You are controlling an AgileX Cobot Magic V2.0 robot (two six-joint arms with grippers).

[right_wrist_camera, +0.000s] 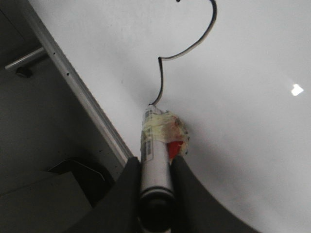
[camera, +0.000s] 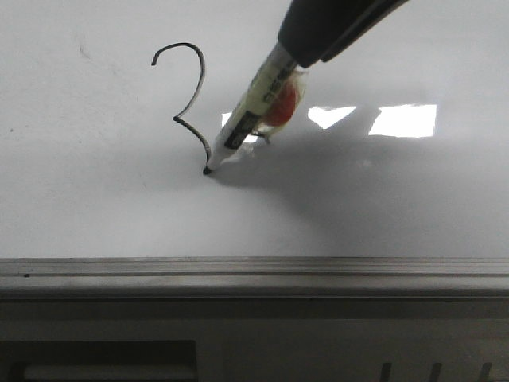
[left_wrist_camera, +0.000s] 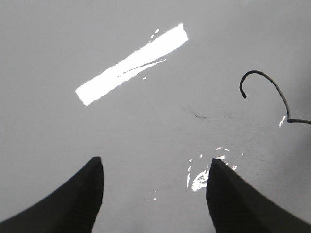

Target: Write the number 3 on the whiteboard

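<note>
Whiteboard (camera: 95,215) fills the worktop, glossy and grey-white, with bright rectangular light reflections (camera: 402,120) toward its far right and a grey metal rail (camera: 254,268) along the near edge. The right gripper (right_wrist_camera: 155,167) reaches in from the far right corner, clamped around a marker pen (camera: 253,107) wrapped in tape with a red patch. The pen tilts, its tip touching the board near the middle. The left gripper (left_wrist_camera: 154,194) hovers over bare board, fingers spread apart, grasping nothing. The number 3 (camera: 191,99), unfinished, sits left of centre: top curve drawn, lower curve ending at the pen tip.
</note>
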